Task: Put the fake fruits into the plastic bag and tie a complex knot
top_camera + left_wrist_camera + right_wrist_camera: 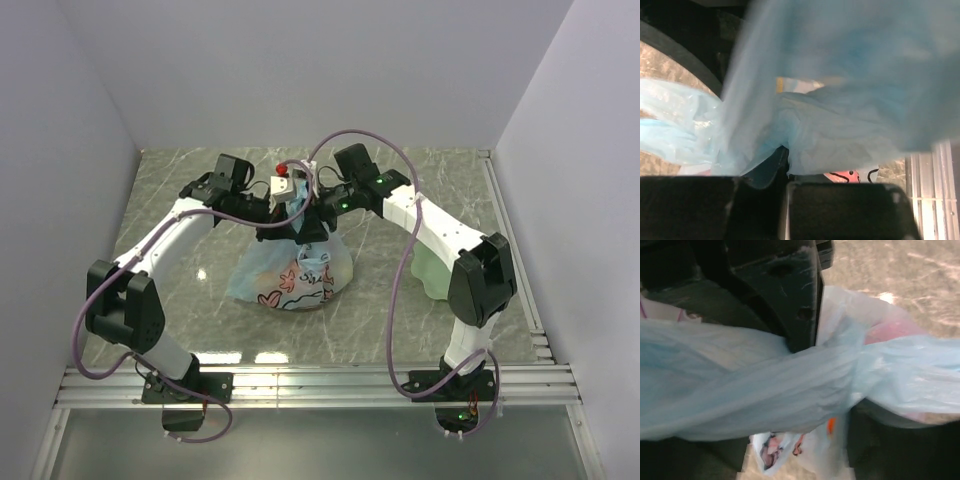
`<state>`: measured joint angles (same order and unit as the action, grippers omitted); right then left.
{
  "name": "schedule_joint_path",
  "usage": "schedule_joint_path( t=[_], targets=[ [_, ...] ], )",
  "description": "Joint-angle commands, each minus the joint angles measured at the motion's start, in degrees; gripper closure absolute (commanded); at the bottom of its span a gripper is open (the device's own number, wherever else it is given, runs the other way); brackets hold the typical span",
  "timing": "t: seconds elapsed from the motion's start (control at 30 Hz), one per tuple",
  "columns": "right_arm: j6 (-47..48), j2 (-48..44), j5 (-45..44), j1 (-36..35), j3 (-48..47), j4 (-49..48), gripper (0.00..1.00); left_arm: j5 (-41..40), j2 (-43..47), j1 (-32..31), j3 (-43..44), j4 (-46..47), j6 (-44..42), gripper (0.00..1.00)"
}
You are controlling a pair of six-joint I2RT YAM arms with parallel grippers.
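Observation:
The light-blue plastic bag (290,275) with its cartoon print sits bulging at the table's middle. Both grippers meet just above its top. My left gripper (274,214) is shut on a bunched handle of the bag (840,125), which fills the left wrist view. My right gripper (316,213) has its jaws apart, and a twisted band of the bag (765,390) lies across them. The band meets a bunched lump (860,365). A pink fruit (890,332) and an orange one (831,425) show through the plastic. A small red ball sits on my left gripper's white camera mount.
A pale green plate (432,265) lies to the right of the bag, partly behind my right arm. White walls close in the table on three sides. A metal rail runs along the near edge (320,380).

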<state>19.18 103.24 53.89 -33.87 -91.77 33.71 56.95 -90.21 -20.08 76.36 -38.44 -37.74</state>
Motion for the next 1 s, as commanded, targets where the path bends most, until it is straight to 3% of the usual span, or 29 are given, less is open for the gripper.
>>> schedule_joint_path(
  t=[0.0, 0.07, 0.1, 0.13, 0.27, 0.33, 0.47, 0.53, 0.6, 0.77, 0.83, 0.97],
  targets=[
    [0.0, 0.1, 1.8, 0.9, 0.4, -3.7, 0.43, 2.9, 3.5, 0.1, -0.9, -0.3, -1.5, 0.88],
    [0.8, -0.4, 3.0, 1.6, 1.1, -4.4, 0.73, 3.5, 5.0, 0.8, -2.2, -1.3, -1.6, 0.82],
    [1.1, -0.5, 3.2, 1.9, 1.8, -4.7, 0.96, 3.9, 5.3, 2.0, -2.4, -2.0, -1.9, 0.78],
    [1.8, -1.0, 3.2, 2.0, 2.0, -5.1, 1.00, 4.1, 5.7, 2.6, -2.5, -3.0, -2.8, 0.75],
    [4.8, -1.6, 6.4, 2.4, 2.5, -4.3, 1.00, 4.4, 6.4, 6.2, -0.9, -6.3, -1.8, 0.60],
    [8.0, -3.0, 8.8, 2.5, 3.3, -4.4, 1.00, 5.3, 6.8, 11.2, 1.1, -5.7, 1.6, 0.56],
    [14.8, -5.7, 12.0, 2.4, 7.3, -5.7, 1.00, 5.1, 6.8, 17.5, 4.6, 1.3, 14.7, 0.45],
    [19.6, -6.1, 12.4, 2.2, 7.6, -5.4, 1.00, 3.6, 5.4, 17.9, 6.0, 7.9, 20.5, 0.42],
    [23.2, -6.0, 11.9, 1.7, 7.0, -3.9, 1.00, 3.4, 3.8, 17.8, 6.9, 12.3, 31.1, 0.34],
    [34.9, -5.7, 11.1, 1.1, 4.5, -0.4, 1.00, 2.7, -1.6, 16.9, 8.3, 22.7, 55.3, 0.27],
    [41.2, -5.9, 10.3, 0.5, 4.2, 2.3, 1.00, 1.0, -2.8, 15.7, 7.8, 24.4, 60.6, 0.27],
    [50.8, -7.2, 9.4, -0.8, 6.0, 5.0, 1.00, -2.4, -4.3, 12.6, 9.2, 22.4, 62.0, 0.24]
  ],
)
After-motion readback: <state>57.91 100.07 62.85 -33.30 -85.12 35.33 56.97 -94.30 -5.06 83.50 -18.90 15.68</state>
